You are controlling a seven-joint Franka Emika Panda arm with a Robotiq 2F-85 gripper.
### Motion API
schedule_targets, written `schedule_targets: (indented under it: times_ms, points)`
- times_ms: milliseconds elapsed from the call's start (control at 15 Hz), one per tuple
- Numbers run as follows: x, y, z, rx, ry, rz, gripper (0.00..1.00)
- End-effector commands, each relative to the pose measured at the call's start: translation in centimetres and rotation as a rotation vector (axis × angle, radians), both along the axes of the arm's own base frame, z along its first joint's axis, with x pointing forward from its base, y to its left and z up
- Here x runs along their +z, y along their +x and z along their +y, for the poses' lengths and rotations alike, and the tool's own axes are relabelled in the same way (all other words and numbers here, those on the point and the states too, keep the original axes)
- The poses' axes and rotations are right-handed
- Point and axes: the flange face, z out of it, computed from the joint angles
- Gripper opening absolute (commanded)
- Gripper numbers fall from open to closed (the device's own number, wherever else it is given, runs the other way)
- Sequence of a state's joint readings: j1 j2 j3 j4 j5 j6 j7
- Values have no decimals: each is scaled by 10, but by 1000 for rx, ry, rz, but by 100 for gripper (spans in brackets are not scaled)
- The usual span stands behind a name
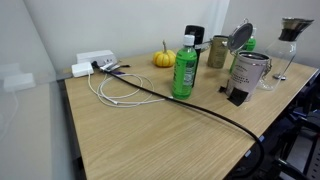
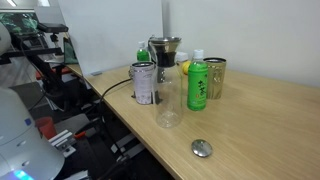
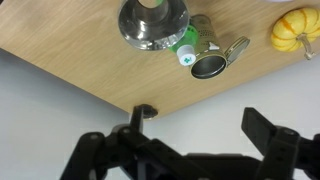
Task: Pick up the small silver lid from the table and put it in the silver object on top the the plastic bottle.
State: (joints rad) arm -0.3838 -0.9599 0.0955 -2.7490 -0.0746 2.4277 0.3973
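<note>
The small silver lid [image 2: 202,148] lies flat on the wooden table near its front edge, a short way from the clear plastic bottle [image 2: 168,102]. The silver object, a funnel-shaped piece [image 2: 165,47], sits on top of that bottle. It also shows in an exterior view [image 1: 293,29] and from above in the wrist view [image 3: 152,22]. My gripper [image 3: 185,150] shows only in the wrist view. Its dark fingers are spread wide with nothing between them, out past the table's edge and apart from the bottle. The lid is not seen in the wrist view.
A ribbed tin can with a tilted lid [image 2: 143,83], a green bottle [image 2: 198,82], a gold can [image 2: 215,77] and a small pumpkin [image 1: 163,58] crowd round the clear bottle. A white power strip [image 1: 93,62] and cables [image 1: 120,90] lie further along. A small dark fitting [image 3: 147,110] sits at the table's edge.
</note>
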Motion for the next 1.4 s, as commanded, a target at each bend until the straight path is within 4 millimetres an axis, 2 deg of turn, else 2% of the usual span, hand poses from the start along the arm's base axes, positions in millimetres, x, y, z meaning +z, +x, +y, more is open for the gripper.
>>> schedule_targets:
  times_ms: [0,67,333,800,1133,1200,1333]
  points:
    - [1,0,0,0,0,1,100]
    - [1,0,0,0,0,1,100]
    - [-20,13,-21,-240,43,8,100]
    - [-83,22,-72,-656,126,100,100]
    - [-119,15,-99,-944,197,107,100]
    - [-112,13,-90,-854,195,107,100]
    - [-119,13,-96,-912,206,105,100]
